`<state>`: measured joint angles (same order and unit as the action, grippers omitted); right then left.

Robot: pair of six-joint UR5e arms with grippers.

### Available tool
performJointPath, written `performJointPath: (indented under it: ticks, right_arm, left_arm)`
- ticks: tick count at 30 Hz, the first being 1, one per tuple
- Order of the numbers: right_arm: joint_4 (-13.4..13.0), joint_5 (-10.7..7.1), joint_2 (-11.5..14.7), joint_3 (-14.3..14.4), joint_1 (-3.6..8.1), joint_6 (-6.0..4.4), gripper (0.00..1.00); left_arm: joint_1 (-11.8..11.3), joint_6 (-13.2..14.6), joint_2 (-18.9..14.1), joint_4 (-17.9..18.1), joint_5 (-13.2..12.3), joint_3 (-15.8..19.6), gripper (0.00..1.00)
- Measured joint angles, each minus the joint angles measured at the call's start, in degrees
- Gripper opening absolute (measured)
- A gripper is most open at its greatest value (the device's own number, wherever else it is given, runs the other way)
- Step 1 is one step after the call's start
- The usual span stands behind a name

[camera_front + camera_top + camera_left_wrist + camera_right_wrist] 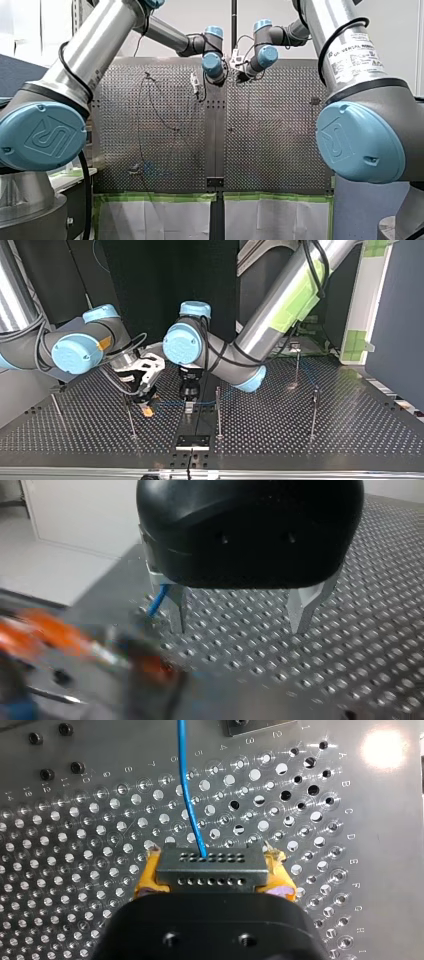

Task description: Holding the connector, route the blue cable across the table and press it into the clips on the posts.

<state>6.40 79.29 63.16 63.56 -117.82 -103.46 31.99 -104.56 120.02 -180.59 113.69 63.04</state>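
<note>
My right gripper (212, 862) is shut with its yellow pads on a grey connector (210, 876) with rows of small holes. The blue cable (189, 785) leaves the connector's top and runs ahead over the perforated table. In the top view my right gripper (146, 407) hangs low over the table beside a thin post (130, 415). My left gripper (189, 404) stands close beside it, pointing down. Its metal fingers (177, 611) stand wide open just above the table with nothing between them. A short piece of blue cable (159, 600) shows just outside one finger.
More thin posts stand on the table in the top view: one in the middle (218, 412), two at the right (314, 412) (297, 365), one at the far left (57, 410). A dark plate (192, 441) sits at the near edge.
</note>
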Motion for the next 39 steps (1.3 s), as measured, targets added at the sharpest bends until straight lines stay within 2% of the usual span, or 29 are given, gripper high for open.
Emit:
performJointPath:
  ticks: [9, 18, 19, 20, 21, 23, 24, 25, 26, 27, 29, 30, 31, 39]
  right_arm:
    - [-0.1, -0.01, 0.0, 0.0, 0.0, -0.08, 0.0]
    - [-0.1, -0.13, -0.1, 0.0, 0.0, -0.33, 0.0]
    - [-0.1, -0.15, -0.1, 0.0, 0.01, -0.37, 0.0]
    - [-0.1, -0.2, -0.1, 0.0, 0.0, -0.42, 0.0]
    - [-0.1, -0.24, -0.1, 0.0, 0.0, -0.45, 0.0]
    - [-0.1, -0.36, -0.1, 0.0, 0.0, -0.65, 0.0]
    - [-0.1, -0.45, -0.1, 0.0, 0.02, -0.74, 0.0]
    - [-0.1, -0.53, -0.1, 0.0, 0.05, -0.82, 0.0]
    - [-0.2, -0.63, -0.1, 0.0, 0.09, -0.92, 0.0]
    - [-0.2, -0.68, -0.1, 0.0, 0.11, -0.98, 0.0]
    - [-0.2, -0.78, -0.1, 0.0, 0.15, -1.08, 0.0]
    - [-0.2, -0.83, -0.1, 0.0, 0.15, -1.09, 0.0]
    - [-0.2, -0.87, -0.1, 0.0, 0.16, -1.11, 0.0]
    - [-0.3, -1.05, -0.1, 0.0, 0.33, -1.2, 0.0]
  left_arm:
    - [-0.1, 0.7, 0.9, -1.4, 2.9, -1.4, 1.0]
    - [0.3, 1.1, 0.9, -2.1, 4.0, -1.7, 0.98]
    - [0.4, 1.1, 0.9, -2.1, 4.1, -1.7, 0.92]
    - [0.4, 1.3, 0.9, -2.0, 4.3, -1.9, 0.81]
    - [0.5, 1.4, 0.9, -1.9, 4.4, -2.0, 0.81]
    - [0.6, 1.6, 0.9, -1.7, 5.0, -2.4, 0.6]
    - [0.7, 1.7, 0.9, -1.7, 5.3, -2.5, 0.6]
    - [0.7, 1.8, 0.9, -1.7, 5.5, -2.5, 0.44]
    - [0.8, 1.8, 0.9, -1.7, 5.9, -2.6, 0.33]
    - [0.8, 1.9, 0.9, -1.7, 6.2, -2.6, 0.33]
    - [1.0, 2.1, 0.9, -1.8, 6.8, -2.7, 0.08]
    - [1.0, 2.2, 0.9, -1.8, 7.0, -2.7, 0.08]
    - [1.0, 2.3, 0.9, -1.8, 7.1, -2.7, 0.0]
    - [1.1, 2.4, 0.9, -1.7, 8.0, -2.7, 0.0]
